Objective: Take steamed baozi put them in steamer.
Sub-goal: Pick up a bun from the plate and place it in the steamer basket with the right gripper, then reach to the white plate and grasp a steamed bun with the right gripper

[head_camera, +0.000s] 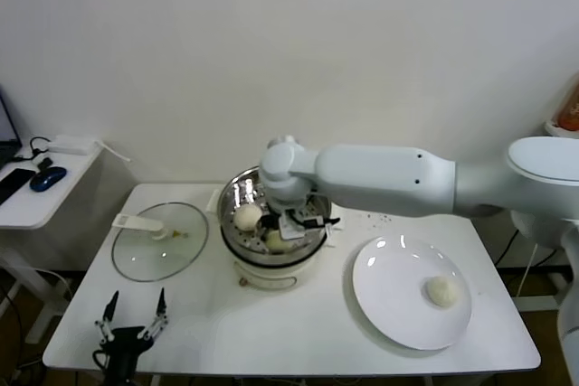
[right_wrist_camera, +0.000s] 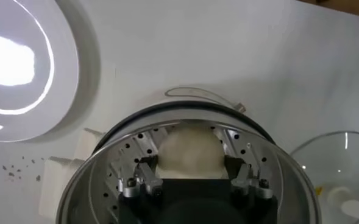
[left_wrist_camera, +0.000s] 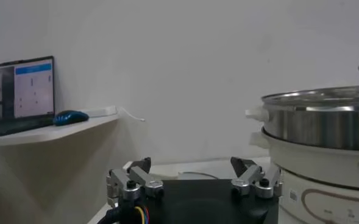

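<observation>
The right gripper [head_camera: 291, 223] is lowered inside the steamer [head_camera: 237, 194], its arm reaching in from the robot's right side across the table [head_camera: 298, 332]. In the right wrist view its two fingers [right_wrist_camera: 144, 180] stand on either side of one baozi [right_wrist_camera: 190, 152], jaws partly spread with the bun between them; whether the pads press on the dough or stand just clear of it cannot be told. That bun rests on the perforated floor of the steamer [right_wrist_camera: 136, 143], toward the front of the basket as the head camera sees it. A second baozi [head_camera: 247, 216] lies in the basket just beside the jaws on the robot's left, apart from the fingers. A third baozi [head_camera: 443, 290] remains on the white plate [head_camera: 389, 309], well apart from the jaws on the robot's right; the plate sits on the table beside the steamer. No further bun can be made out. The steamer basket sits on its white pot base [head_camera: 271, 276], seen side-on in the left wrist view [left_wrist_camera: 325, 122]. The glass lid [head_camera: 145, 255] lies flat on the table to the robot's left of the steamer, handle up. The left gripper [head_camera: 133, 317] is parked raised above the table at the near-left table edge, jaws spread wide with nothing between them [left_wrist_camera: 194, 179], well apart from the steamer.
</observation>
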You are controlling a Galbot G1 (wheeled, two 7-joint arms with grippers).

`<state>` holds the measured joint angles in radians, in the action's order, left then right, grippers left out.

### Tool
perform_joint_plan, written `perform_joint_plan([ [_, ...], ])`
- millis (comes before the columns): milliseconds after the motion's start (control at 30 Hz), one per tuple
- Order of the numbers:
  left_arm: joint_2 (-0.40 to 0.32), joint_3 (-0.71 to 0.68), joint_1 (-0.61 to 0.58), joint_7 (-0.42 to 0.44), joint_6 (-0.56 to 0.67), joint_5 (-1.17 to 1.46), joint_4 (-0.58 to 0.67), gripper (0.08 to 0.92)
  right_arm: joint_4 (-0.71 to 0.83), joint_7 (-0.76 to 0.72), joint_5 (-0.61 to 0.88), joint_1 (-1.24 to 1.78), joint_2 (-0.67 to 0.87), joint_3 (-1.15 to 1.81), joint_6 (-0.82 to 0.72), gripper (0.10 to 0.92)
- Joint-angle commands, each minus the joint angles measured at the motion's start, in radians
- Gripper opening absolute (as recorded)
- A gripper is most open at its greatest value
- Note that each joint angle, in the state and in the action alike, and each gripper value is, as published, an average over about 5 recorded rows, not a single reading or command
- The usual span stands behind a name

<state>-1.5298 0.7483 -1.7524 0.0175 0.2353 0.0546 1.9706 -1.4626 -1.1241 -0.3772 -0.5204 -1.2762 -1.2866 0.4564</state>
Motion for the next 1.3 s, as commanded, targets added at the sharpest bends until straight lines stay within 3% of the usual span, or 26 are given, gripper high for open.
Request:
perform_joint_plan([
  [33, -0.001, -0.002, 0.001, 0.000, 0.001, 0.000, -0.003, 0.823, 0.010, -0.001, -0.028, 0.030, -0.007, 0.004, 0.010, 0.721],
  [467, -0.002, -0.005, 0.004, 0.000, 0.000, -0.002, -0.006, 0.823, 0.021, -0.002, -0.046, 0.048, -0.012, 0.018, 0.022, 0.731],
  [833, -0.003, -0.006, 0.004, -0.001, 0.000, -0.002, -0.008, 0.823, 0.033, -0.014, -0.031, 0.042, -0.013, 0.040, 0.045, 0.822],
  [1133, -0.003, -0.006, 0.004, 0.000, 0.000, -0.003, -0.005, 0.823, 0.018, -0.049, 0.095, -0.055, 0.034, 0.037, 0.049, 0.823],
  [1300, -0.002, -0.006, 0.003, 0.000, 0.001, -0.002, -0.003, 0.823, 0.007, -0.047, 0.238, -0.188, 0.126, -0.011, -0.021, 0.823],
])
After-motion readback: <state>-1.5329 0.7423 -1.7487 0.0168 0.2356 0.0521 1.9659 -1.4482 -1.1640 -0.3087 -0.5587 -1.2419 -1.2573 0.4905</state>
